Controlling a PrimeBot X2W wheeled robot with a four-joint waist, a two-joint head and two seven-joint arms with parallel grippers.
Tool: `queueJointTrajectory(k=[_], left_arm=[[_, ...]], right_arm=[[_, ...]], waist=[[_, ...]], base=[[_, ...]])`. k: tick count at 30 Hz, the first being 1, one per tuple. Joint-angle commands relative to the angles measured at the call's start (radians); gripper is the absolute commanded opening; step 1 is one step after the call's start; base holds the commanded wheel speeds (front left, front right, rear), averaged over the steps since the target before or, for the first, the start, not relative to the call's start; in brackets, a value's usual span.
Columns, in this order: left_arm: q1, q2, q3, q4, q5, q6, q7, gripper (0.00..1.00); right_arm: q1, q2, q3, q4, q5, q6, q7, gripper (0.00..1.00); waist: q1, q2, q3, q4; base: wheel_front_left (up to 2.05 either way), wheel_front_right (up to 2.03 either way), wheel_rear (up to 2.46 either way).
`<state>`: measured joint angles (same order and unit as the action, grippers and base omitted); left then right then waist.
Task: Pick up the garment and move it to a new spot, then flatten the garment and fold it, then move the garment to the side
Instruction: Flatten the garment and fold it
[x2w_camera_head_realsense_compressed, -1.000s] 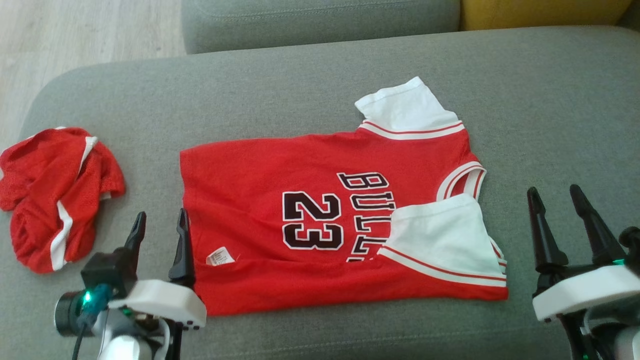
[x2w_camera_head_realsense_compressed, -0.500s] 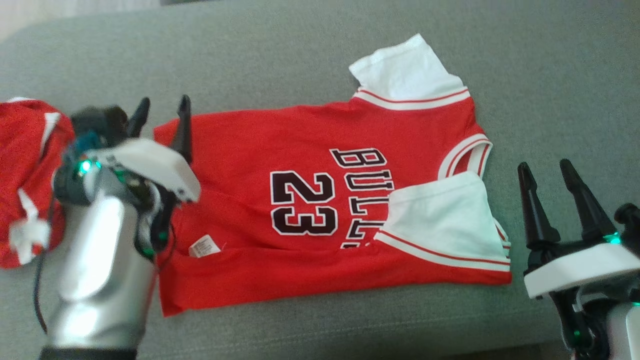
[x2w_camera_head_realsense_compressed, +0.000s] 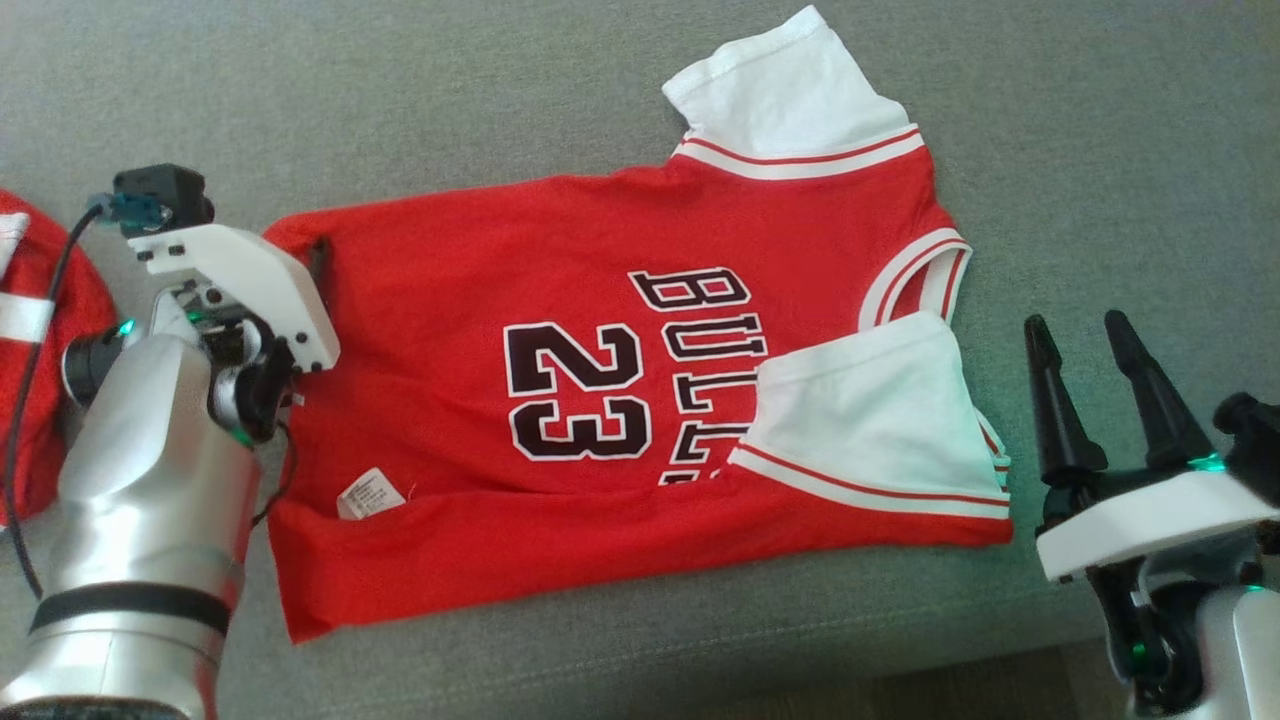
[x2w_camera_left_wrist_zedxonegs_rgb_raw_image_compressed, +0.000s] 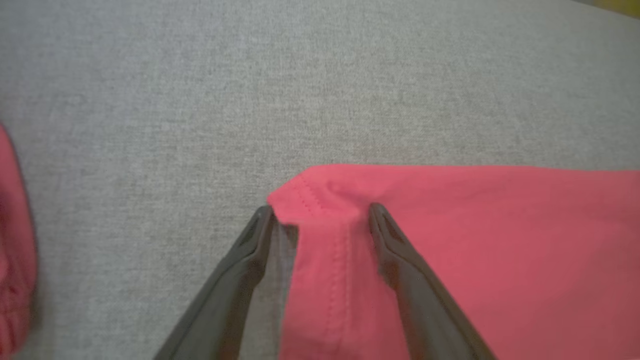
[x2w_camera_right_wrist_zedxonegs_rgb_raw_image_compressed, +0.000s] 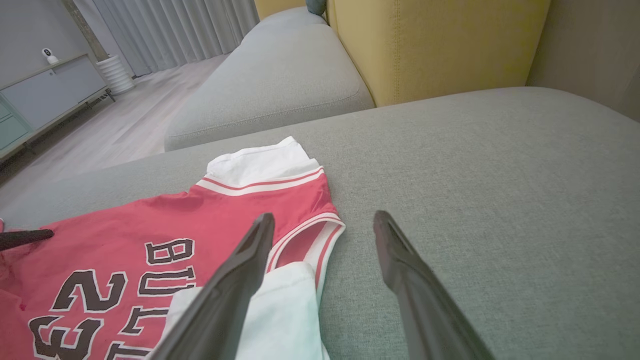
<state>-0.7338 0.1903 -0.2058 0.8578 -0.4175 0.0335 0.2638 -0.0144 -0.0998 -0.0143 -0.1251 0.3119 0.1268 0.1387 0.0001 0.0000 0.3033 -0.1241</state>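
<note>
The garment (x2w_camera_head_realsense_compressed: 600, 380) is a red jersey with black "BULLS 23" lettering and white sleeves, lying spread on the grey sofa cushion (x2w_camera_head_realsense_compressed: 450, 90). My left gripper (x2w_camera_left_wrist_zedxonegs_rgb_raw_image_compressed: 320, 215) points down at its far left hem corner (x2w_camera_left_wrist_zedxonegs_rgb_raw_image_compressed: 310, 195). The jaws stand open, one finger (x2w_camera_left_wrist_zedxonegs_rgb_raw_image_compressed: 250, 250) on the cushion outside the hem and the other finger (x2w_camera_left_wrist_zedxonegs_rgb_raw_image_compressed: 395, 250) on the red cloth, with the puckered corner between them. In the head view the white wrist housing (x2w_camera_head_realsense_compressed: 250, 280) covers most of those fingers. My right gripper (x2w_camera_head_realsense_compressed: 1075, 325) is open and holds nothing, just right of the jersey's near white sleeve (x2w_camera_head_realsense_compressed: 870, 410).
A second, crumpled red and white garment (x2w_camera_head_realsense_compressed: 30, 400) lies at the cushion's left end, close to my left arm. The cushion's front edge (x2w_camera_head_realsense_compressed: 900, 660) runs along the bottom. Beyond the jersey sit another grey cushion (x2w_camera_right_wrist_zedxonegs_rgb_raw_image_compressed: 280, 85), a yellow backrest (x2w_camera_right_wrist_zedxonegs_rgb_raw_image_compressed: 440, 45) and wooden floor (x2w_camera_right_wrist_zedxonegs_rgb_raw_image_compressed: 125, 120).
The head camera has tipped downward. My left arm has reached forward from the near hem to the jersey's far left corner, fingers now pointing down. The right gripper has sunk a little.
</note>
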Motion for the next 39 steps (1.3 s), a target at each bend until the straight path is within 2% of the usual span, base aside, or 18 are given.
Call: queueJointTrajectory(k=[1, 3, 4, 5, 6, 7, 13, 18, 27, 35, 36, 39], left_arm=[[-0.056, 0.045, 0.037, -0.012, -0.010, -0.009, 0.004, 1.00], [-0.063, 0.043, 0.034, 0.011, -0.014, -0.015, 0.012, 1.00], [-0.067, 0.043, 0.031, 0.016, -0.015, -0.021, 0.006, 0.91], [-0.071, 0.044, 0.026, 0.020, -0.011, -0.026, -0.003, 0.48], [-0.076, 0.045, 0.020, 0.022, -0.007, -0.031, -0.014, 0.21], [-0.082, 0.045, 0.018, 0.022, -0.004, -0.034, -0.034, 0.00], [-0.100, 0.042, 0.006, 0.022, 0.010, -0.049, -0.145, 0.00], [-0.122, 0.028, -0.006, 0.024, 0.014, -0.060, -0.205, 0.00], [-0.196, -0.050, -0.060, 0.002, 0.030, -0.072, -0.227, 0.00], [-0.241, -0.119, -0.120, -0.008, 0.026, -0.086, -0.247, 0.00], [-0.252, -0.128, -0.138, -0.009, 0.020, -0.090, -0.252, 0.00], [-0.266, -0.136, -0.166, -0.008, 0.010, -0.093, -0.258, 0.00]], right_arm=[[-0.031, -0.017, 0.016, -0.030, 0.010, 0.004, -0.016, 1.00], [-0.032, -0.015, 0.015, -0.026, 0.011, 0.004, -0.017, 1.00], [-0.033, -0.014, 0.015, -0.025, 0.010, 0.004, -0.016, 1.00], [-0.034, -0.013, 0.015, -0.025, 0.009, 0.004, -0.016, 1.00], [-0.035, -0.012, 0.015, -0.024, 0.009, 0.004, -0.016, 1.00], [-0.038, -0.013, 0.015, -0.020, 0.011, 0.004, -0.016, 1.00], [-0.064, -0.040, 0.019, 0.012, 0.022, 0.004, -0.023, 1.00], [-0.163, -0.108, 0.014, 0.085, 0.041, 0.004, -0.023, 1.00], [-0.466, -0.228, 0.067, 0.339, 0.125, 0.004, -0.005, 1.00], [-0.725, -0.309, 0.181, 0.600, 0.184, 0.004, 0.027, 1.00], [-0.780, -0.327, 0.210, 0.663, 0.196, 0.004, 0.045, 1.00], [-0.852, -0.350, 0.254, 0.746, 0.208, 0.004, 0.070, 1.00]], waist=[[-0.0001, 0.0000, 0.001, 0.001], [-0.0001, 0.0000, 0.000, 0.004], [-0.0001, 0.0000, -0.001, 0.004], [-0.0001, 0.0000, -0.001, 0.005], [-0.0001, 0.0000, -0.001, 0.006], [-0.0001, 0.0000, 0.000, 0.007], [-0.0001, 0.0000, 0.001, 0.012], [-0.0001, 0.0000, 0.022, 0.028], [-0.0001, 0.0000, 0.122, 0.132], [-0.0001, 0.0000, 0.182, 0.229], [-0.0001, 0.0000, 0.194, 0.247], [-0.0001, 0.0000, 0.206, 0.267]], base=[[0.00, 0.00, 0.00], [0.00, 0.00, 0.00], [0.00, 0.00, 0.00], [0.00, 0.00, 0.00], [0.00, 0.00, 0.00], [0.00, 0.00, 0.00], [0.00, 0.00, 0.00], [0.00, 0.00, 0.00], [0.00, 0.00, 0.00], [0.00, 0.00, 0.00], [0.00, 0.00, 0.00], [0.00, 0.00, 0.00]])
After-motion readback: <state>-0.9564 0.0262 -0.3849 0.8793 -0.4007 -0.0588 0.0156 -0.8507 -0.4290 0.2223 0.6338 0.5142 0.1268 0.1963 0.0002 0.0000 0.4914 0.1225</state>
